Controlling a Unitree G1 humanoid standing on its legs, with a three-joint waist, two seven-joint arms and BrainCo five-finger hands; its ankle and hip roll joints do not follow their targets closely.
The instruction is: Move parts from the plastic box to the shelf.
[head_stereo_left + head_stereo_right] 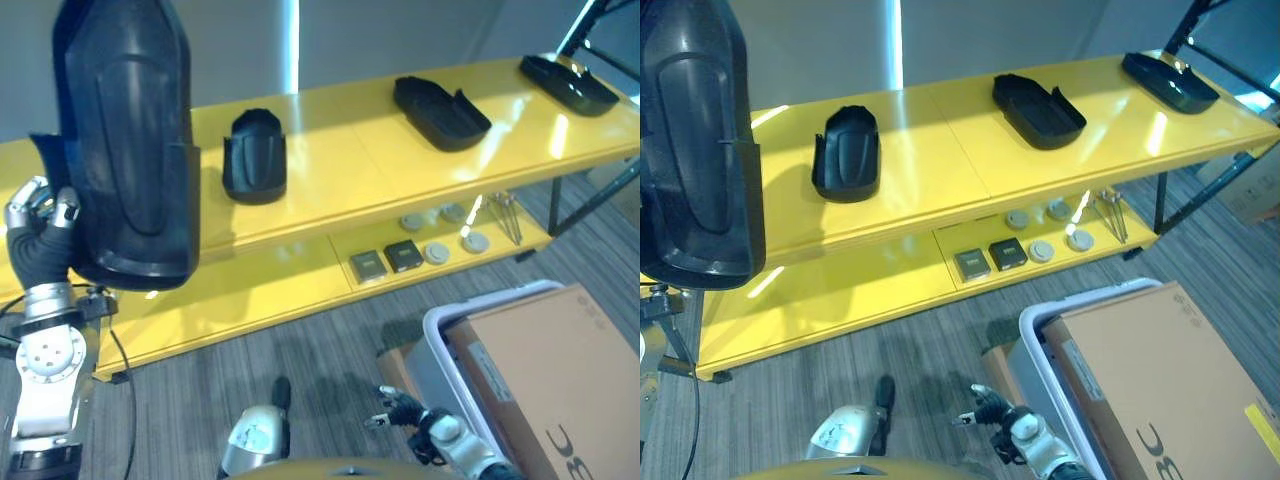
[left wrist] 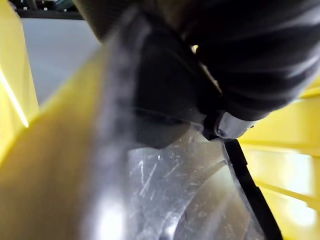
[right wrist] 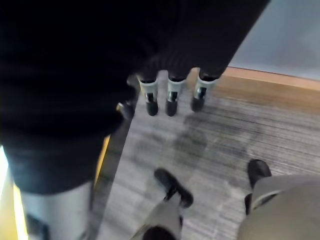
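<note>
Three black parts already lie on the top board of the yellow shelf (image 1: 400, 150): a short scooped part (image 1: 254, 156) toward the left, a long tray-shaped part (image 1: 440, 112) right of the middle, and a third part (image 1: 567, 82) at the far right end. All three rest flat and well apart from one another. By my judgement the task is well under way, not finished.

A fourth piece — the large black part (image 1: 128, 140) — is in my left hand (image 1: 40, 225), held upright and raised in front of the left end of the shelf. My fingers curl round its lower edge from the left side, with the thumb in view in front of the piece. In my left wrist view the dark, scratched surface of this part lies right against the hand. It is not yet set down; the open board to the left of the scooped part looks like the free place for it.

My right hand (image 1: 400, 410) hangs low, near the floor, just beside the plastic box (image 1: 437, 330) at the near right. Its fingers are loosely spread and hold nothing. A brown carton (image 1: 560, 370) covers the box, so I cannot tell whether parts remain inside.

Small items (image 1: 405, 255) sit on the lower board, untouched.
</note>
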